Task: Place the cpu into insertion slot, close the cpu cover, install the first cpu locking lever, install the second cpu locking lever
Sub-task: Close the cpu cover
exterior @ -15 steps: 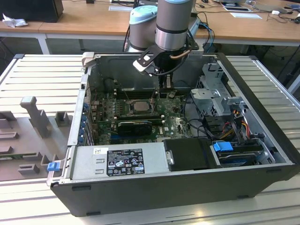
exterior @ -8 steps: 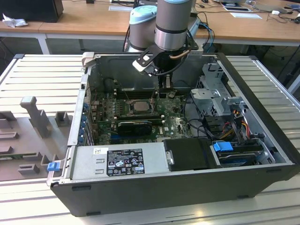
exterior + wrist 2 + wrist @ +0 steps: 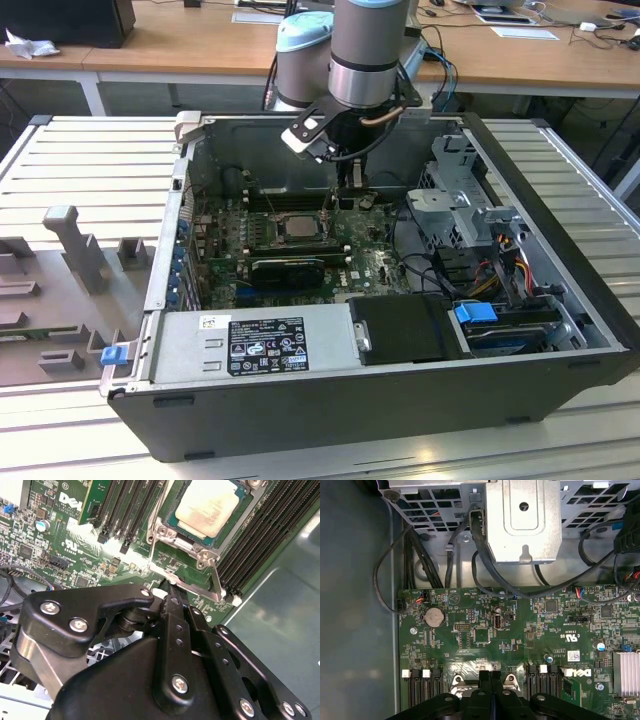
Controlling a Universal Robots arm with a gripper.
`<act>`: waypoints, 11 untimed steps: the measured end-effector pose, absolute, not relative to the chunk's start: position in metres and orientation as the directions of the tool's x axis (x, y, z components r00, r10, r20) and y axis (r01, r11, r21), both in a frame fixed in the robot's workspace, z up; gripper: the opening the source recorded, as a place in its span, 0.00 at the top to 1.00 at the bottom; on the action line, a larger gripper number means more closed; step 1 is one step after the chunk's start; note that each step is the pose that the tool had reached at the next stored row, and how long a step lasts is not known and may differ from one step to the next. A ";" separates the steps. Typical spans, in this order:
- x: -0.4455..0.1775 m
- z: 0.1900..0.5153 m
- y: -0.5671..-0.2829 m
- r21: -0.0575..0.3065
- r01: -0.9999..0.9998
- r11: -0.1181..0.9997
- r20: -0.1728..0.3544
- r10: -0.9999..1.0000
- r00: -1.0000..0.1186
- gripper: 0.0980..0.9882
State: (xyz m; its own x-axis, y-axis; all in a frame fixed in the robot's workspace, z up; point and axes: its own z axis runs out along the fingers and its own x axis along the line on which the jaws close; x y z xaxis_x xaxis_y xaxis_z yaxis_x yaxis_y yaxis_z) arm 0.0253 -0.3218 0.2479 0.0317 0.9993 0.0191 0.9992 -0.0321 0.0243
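The gripper (image 3: 172, 594) is nearest in both wrist views. Its 2 fingers are pressed together with nothing between them, and the tips are low over the board (image 3: 470, 630), just beside the cpu. The cpu (image 3: 206, 505) lies flat in its socket with the cover (image 3: 165, 530) framing it, and a silver lever (image 3: 216, 580) runs along the socket edge by the tips. Black memory slots (image 3: 260, 535) crowd 2 sides of the cpu, leaving little room. In the exterior view a drive cage (image 3: 455, 205) stands to the cpu's right. White print marks the board near the cpu, and a label (image 3: 268, 345) sits on the power supply (image 3: 190, 345).
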 end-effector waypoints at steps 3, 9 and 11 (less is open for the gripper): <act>0.023 0.248 -0.322 0.024 0.999 -0.032 0.019 0.999 0.032 0.99; 0.016 0.248 -0.322 0.024 0.999 -0.032 0.019 0.999 0.032 0.99; 0.015 0.248 -0.322 0.024 0.999 -0.032 0.019 0.999 0.032 0.99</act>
State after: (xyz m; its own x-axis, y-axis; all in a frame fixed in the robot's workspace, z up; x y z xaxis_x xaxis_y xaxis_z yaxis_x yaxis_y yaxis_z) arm 0.0146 -0.3218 0.2479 0.0317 0.9993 0.0191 0.9992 -0.0322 0.0243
